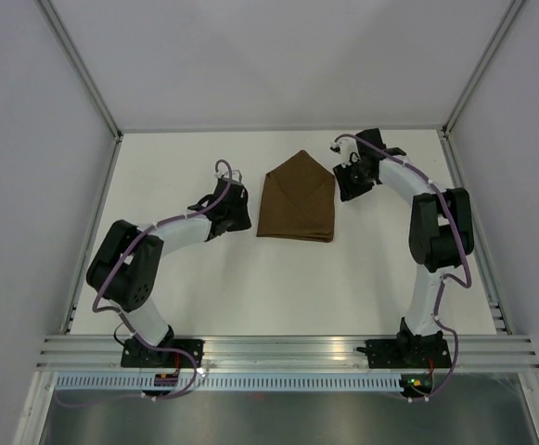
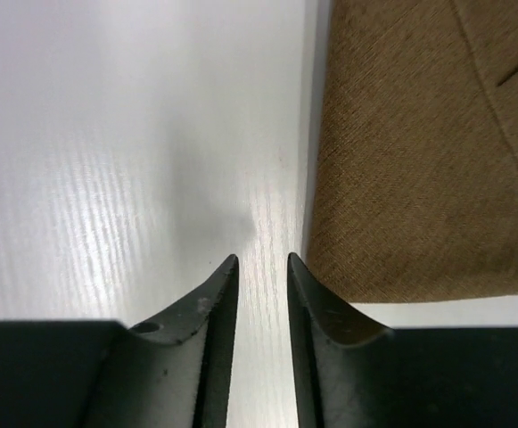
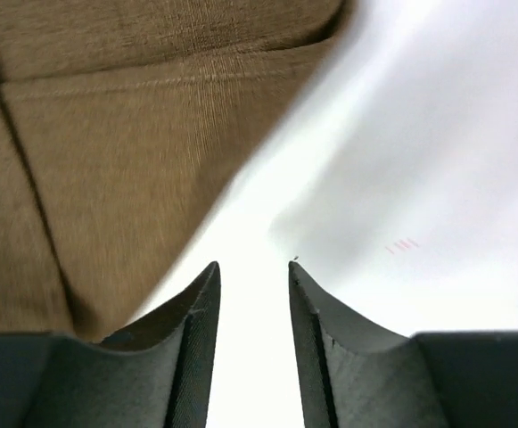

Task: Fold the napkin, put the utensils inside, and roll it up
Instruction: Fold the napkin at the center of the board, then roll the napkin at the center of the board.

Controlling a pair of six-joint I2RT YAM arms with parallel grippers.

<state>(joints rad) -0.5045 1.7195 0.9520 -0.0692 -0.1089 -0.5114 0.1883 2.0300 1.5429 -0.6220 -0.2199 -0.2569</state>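
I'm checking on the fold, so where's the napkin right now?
In the top view the napkin lies folded mid-table toward the far edge, between the left gripper on its left and the right gripper on its right.

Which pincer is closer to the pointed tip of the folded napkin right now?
Right. The right pincer sits off the right edge of the napkin, close to the tip; the left pincer sits off its left edge, farther toward the near side.
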